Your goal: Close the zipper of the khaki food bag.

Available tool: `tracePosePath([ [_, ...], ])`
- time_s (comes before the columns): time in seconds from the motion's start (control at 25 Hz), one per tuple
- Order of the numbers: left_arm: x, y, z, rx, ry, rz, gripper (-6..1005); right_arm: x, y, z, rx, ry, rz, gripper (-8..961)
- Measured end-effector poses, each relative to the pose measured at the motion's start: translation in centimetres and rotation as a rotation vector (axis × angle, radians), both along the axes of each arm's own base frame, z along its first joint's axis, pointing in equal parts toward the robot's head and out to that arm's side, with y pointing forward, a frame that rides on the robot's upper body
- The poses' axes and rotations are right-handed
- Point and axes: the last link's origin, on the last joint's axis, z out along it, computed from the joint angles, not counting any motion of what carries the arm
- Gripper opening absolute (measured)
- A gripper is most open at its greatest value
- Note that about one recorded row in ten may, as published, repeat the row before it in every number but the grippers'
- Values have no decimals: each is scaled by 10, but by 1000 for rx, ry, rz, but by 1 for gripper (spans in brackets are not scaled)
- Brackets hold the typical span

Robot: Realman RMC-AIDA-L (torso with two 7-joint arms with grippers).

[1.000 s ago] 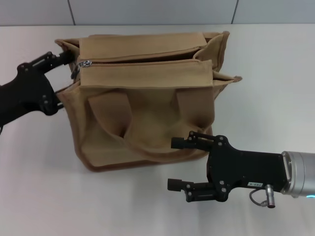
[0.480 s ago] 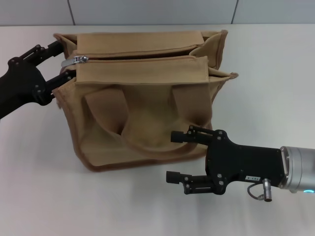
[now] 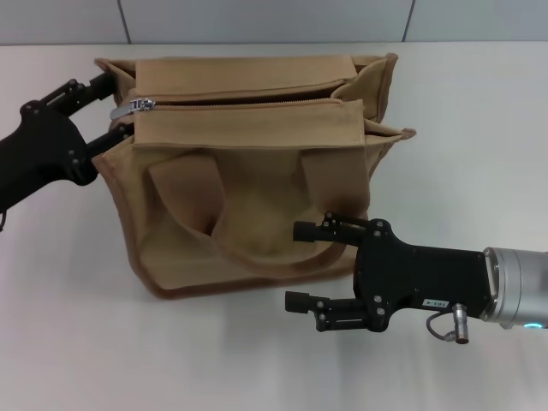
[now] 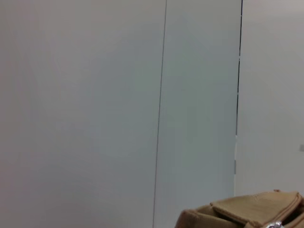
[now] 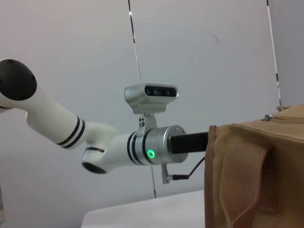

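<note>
The khaki food bag [image 3: 248,197] stands on the white table, its looped handles folded down over its front face. Its zipper [image 3: 244,104] runs along the top panel, and the silver pull tab [image 3: 131,106] sticks out sideways at the bag's left end. My left gripper [image 3: 110,107] is open at that end, one finger behind the tab and one in front of it. My right gripper [image 3: 291,265] is open at the bag's front lower right corner, its upper finger against the fabric. The left wrist view shows only a corner of the bag [image 4: 247,213].
White table [image 3: 479,111] extends on all sides of the bag, with a grey panelled wall [image 3: 257,19] behind it. In the right wrist view, the left arm [image 5: 156,149] reaches in behind the bag [image 5: 256,175].
The pull tab swung from hanging down to sticking out leftward, and the bag's left end shifted left. My left gripper shifted slightly beside it. My right gripper crept slightly left toward the bag.
</note>
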Motion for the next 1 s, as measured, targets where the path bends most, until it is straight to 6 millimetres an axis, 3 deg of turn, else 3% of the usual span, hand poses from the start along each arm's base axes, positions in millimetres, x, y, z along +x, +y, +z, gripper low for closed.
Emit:
tracePosePath([
  [0.2,-4,-4,-2,69,-31,10,744,-1,1,0,3,1,2,831],
  [0.44,-8,-9,-1,127,-44,19,522,0,2,0,7,-5,-3,831],
  [0.64,-9,-10,-3,117,-35,19,280,0,2,0,7,-5,-3,831],
  [0.88,-10,-11,-5,113,-46,32,86,0,2,0,7,-5,-3,831],
  [1.0,-11,-12,-7,108,-57,42,76,0,2,0,7,-5,-3,831],
])
